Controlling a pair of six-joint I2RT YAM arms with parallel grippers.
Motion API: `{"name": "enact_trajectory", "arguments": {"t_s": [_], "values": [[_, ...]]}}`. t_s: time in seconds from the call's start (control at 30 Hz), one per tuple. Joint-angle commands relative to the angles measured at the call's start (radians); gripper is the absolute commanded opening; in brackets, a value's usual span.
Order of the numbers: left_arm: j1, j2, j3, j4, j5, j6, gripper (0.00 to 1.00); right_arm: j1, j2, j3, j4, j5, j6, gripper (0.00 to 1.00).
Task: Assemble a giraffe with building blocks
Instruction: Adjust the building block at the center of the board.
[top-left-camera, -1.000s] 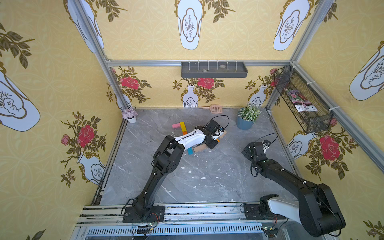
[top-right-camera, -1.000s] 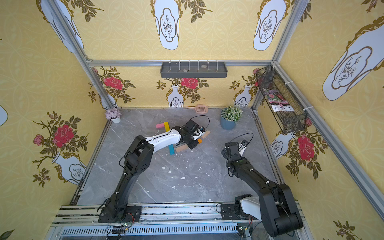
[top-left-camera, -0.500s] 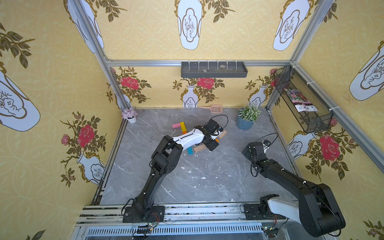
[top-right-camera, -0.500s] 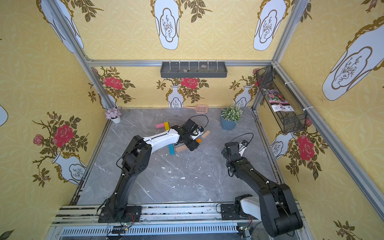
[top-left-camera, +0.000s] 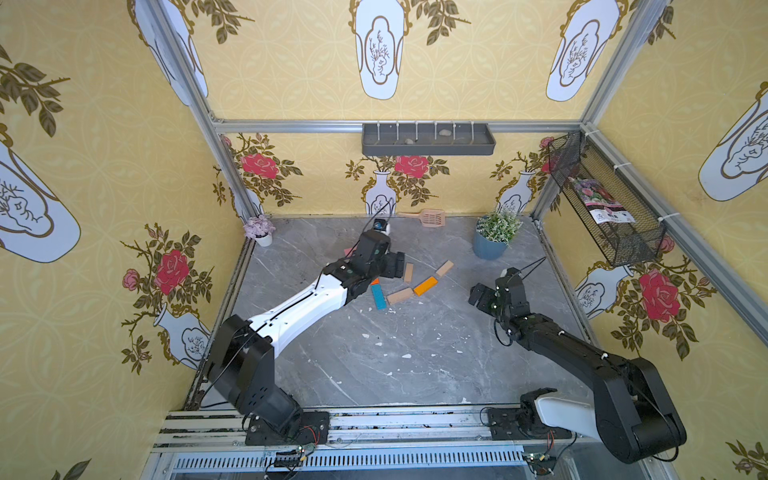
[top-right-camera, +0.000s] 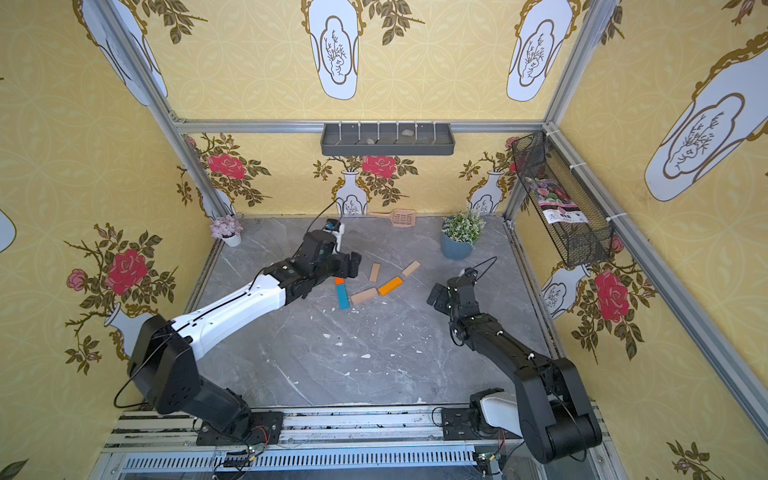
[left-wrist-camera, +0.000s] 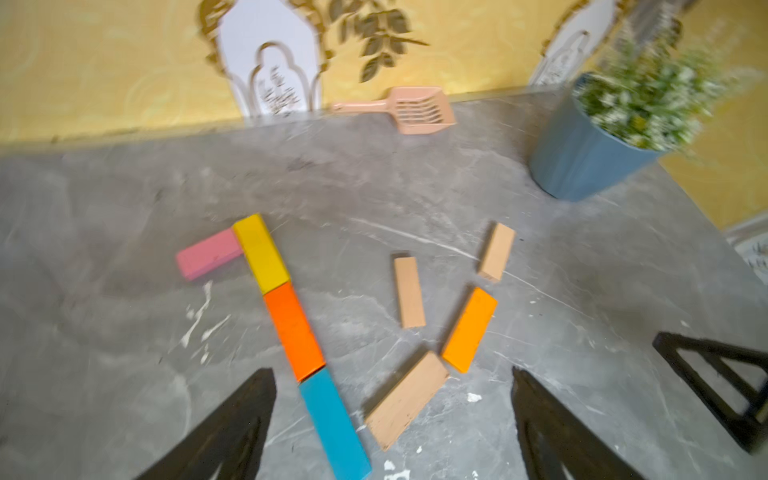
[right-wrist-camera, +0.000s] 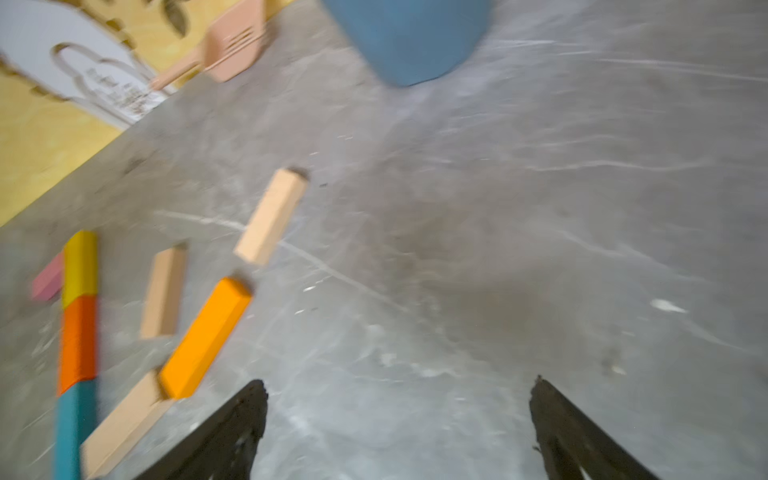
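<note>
In the left wrist view, a pink bar (left-wrist-camera: 210, 253), a yellow bar (left-wrist-camera: 261, 253), an orange bar (left-wrist-camera: 294, 330) and a blue bar (left-wrist-camera: 334, 422) lie joined as a head and neck. Loose beside them lie a tan bar (left-wrist-camera: 406, 401), a lighter orange bar (left-wrist-camera: 469, 328) and two more tan bars (left-wrist-camera: 409, 291) (left-wrist-camera: 496, 251). My left gripper (left-wrist-camera: 390, 374) hovers open above the blue and near tan bars, holding nothing. In a top view its arm hides most of the neck; the blue bar (top-left-camera: 378, 296) shows. My right gripper (right-wrist-camera: 398, 382) is open over bare table, right of the bars (top-left-camera: 478, 296).
A peach scoop (top-left-camera: 432, 217) lies by the back wall. A blue pot with a plant (top-left-camera: 492, 239) stands at the back right, and a small white flower pot (top-left-camera: 259, 230) at the back left. A wire basket (top-left-camera: 611, 208) hangs on the right wall.
My left gripper went from shut to open and rose high above the bars. The right arm has moved a little.
</note>
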Motion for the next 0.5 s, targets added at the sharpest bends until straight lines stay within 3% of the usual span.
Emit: {"name": "enact_trajectory", "arguments": {"t_s": [0.0,0.13,0.27,0.33,0.47], "values": [[0.065,-0.088,-0.219,0.129,-0.07,-0.303,0.9,0.071,0.071,0.091,0.031,-0.219,-0.008,0.98],[0.074,-0.217,-0.467,0.344,-0.15,-0.28,0.91,0.186,0.214,0.226,0.024,-0.29,0.006,0.99],[0.075,-0.244,-0.508,0.336,-0.309,-0.119,0.99,0.249,0.352,0.339,0.029,-0.389,0.037,1.0],[0.079,-0.219,-0.488,0.272,-0.367,-0.139,0.99,0.275,0.399,0.375,0.029,-0.407,0.043,1.0],[0.084,-0.193,-0.414,0.21,-0.207,-0.141,0.99,0.295,0.448,0.385,0.059,-0.428,0.054,1.0]]}}
